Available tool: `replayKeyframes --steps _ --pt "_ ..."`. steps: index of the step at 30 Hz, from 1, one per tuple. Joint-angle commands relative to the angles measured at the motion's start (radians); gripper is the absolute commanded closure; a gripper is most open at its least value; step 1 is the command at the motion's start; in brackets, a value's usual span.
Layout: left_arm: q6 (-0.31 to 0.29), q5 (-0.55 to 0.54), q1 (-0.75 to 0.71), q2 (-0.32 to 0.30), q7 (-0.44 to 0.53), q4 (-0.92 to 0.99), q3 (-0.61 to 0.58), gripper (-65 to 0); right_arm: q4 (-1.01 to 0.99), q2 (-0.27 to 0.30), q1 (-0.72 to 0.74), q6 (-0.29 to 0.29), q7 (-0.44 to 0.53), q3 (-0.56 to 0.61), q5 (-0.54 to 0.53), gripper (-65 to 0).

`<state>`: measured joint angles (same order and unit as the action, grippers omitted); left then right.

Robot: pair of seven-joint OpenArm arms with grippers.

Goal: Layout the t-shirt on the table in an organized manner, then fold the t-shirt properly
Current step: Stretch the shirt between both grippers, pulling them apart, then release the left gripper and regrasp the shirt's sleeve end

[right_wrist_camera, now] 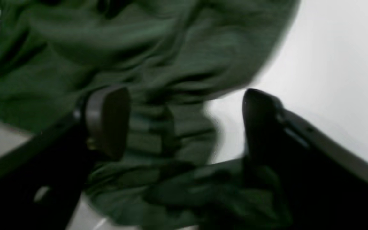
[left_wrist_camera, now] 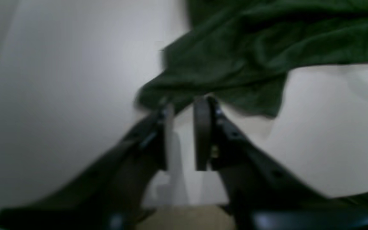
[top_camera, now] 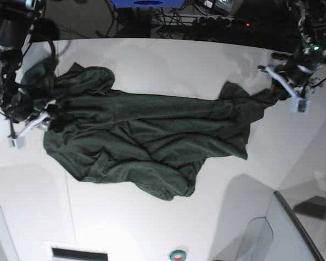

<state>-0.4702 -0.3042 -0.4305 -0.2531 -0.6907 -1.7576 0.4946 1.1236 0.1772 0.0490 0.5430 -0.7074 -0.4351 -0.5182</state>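
The dark green t-shirt lies rumpled across the white table, stretched from left to right. In the base view my left gripper is at the shirt's right end. Its wrist view shows the jaws a narrow gap apart, white table showing between them, and the t-shirt's edge lying just past the fingertips. My right gripper is at the shirt's left end. It stands wide open over bunched t-shirt fabric, which lies loose between the fingers.
Beyond the table's curved far edge are a blue object, cables and a power strip. A round green-and-red button and a slotted vent sit at the near edge. A grey panel stands at the lower right.
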Motion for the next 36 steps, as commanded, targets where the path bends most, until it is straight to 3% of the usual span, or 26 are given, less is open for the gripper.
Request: replayKeyframes --steps 1,5,9,18,20,22,24,25,27,36 --pt "-0.025 -0.023 -0.023 -0.005 0.018 -0.02 0.032 -15.8 -0.017 0.015 0.03 0.013 0.018 -0.006 -0.016 -43.5" --pt "-0.144 -0.036 -0.075 0.007 0.018 -0.012 0.115 -16.5 -0.11 0.017 0.074 0.015 0.018 -0.006 -0.016 -42.8" --pt "-0.226 -0.034 -0.093 0.051 0.018 0.028 0.204 -16.5 -0.118 0.008 0.084 0.015 0.018 -0.003 -0.021 -42.8" --pt "-0.228 -0.036 -0.089 0.088 0.018 0.146 0.249 -16.6 -0.121 -0.008 0.094 0.015 0.018 -0.005 -0.023 -41.6" --pt "-0.228 -0.036 -0.084 0.099 0.018 0.146 0.244 -16.6 -0.122 -0.011 0.098 0.015 0.018 -0.005 -0.023 -34.4" --pt "-0.228 -0.036 -0.069 0.117 0.018 0.141 0.246 -16.6 -0.139 -0.011 0.113 0.015 0.016 -0.003 -0.023 -20.9" --pt "-0.228 -0.034 -0.047 0.131 0.018 0.146 0.246 -16.6 -0.152 -0.011 0.117 0.015 0.01 -0.005 -0.023 -3.2" --pt "-0.228 -0.033 -0.044 0.131 0.018 0.146 0.246 -16.6 -0.152 -0.009 0.117 0.016 0.009 -0.005 -0.023 0.0" --pt "-0.228 -0.036 -0.035 0.136 0.018 0.146 0.244 -16.6 -0.145 -0.006 0.113 0.016 0.009 -0.005 -0.023 -2.6" --pt "-0.228 -0.036 0.081 0.148 0.013 0.261 0.252 -16.6 -0.145 0.022 0.098 0.067 0.007 -0.006 -0.023 -0.2"
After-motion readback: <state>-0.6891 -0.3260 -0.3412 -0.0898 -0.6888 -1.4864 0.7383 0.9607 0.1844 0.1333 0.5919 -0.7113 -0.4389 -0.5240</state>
